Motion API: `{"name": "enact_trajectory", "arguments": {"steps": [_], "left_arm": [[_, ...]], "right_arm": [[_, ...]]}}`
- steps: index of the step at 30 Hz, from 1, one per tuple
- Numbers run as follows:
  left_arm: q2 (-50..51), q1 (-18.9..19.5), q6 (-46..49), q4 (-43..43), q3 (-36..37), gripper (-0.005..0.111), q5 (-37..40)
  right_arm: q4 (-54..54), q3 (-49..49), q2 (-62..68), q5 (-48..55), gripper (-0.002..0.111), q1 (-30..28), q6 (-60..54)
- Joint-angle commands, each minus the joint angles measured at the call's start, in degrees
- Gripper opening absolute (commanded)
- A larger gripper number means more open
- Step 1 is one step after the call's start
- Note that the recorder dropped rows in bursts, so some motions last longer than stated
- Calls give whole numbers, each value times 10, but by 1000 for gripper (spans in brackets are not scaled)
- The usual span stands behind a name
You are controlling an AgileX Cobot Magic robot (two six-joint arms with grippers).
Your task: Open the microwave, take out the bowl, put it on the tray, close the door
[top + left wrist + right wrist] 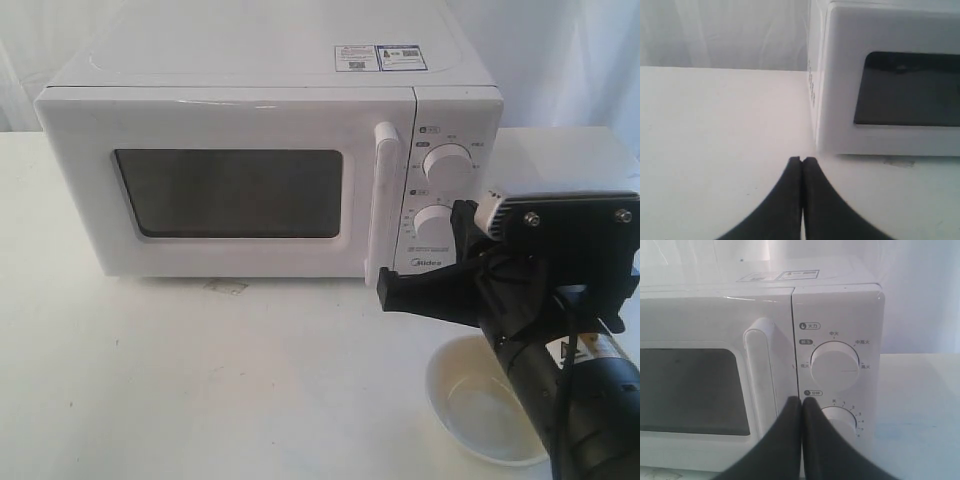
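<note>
Hovering clenched beside the handle's [384, 200] lower end on the door [90, 200], right gripper [386, 292].

Frontal exterior; both wrists near microwave [270, 120]

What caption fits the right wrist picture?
Shut right hand near the handle of the microwave door.

Plain white boxy microwave [250, 120], dark rectangular window [230, 193]; cream-white round shallow bowl [470, 405]; black right gripper [801, 401]; white tabletop [200, 380].
</note>
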Motion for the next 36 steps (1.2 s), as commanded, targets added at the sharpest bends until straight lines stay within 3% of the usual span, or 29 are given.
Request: {"name": "enact_trajectory", "arguments": {"steps": [1, 6, 12, 36], "left_arm": [[-5, 0, 22, 74, 48, 0, -28], [-5, 0, 54, 96, 95, 0, -28], [-5, -1, 28, 96, 95, 0, 18], [-5, 0, 3, 96, 95, 0, 17]], "right_arm": [[1, 3, -4, -4, 0, 1, -3], [1, 3, -4, -4, 0, 1, -3], [1, 3, -4, -4, 0, 1, -3], [1, 3, -4, -4, 0, 1, 1]]}}
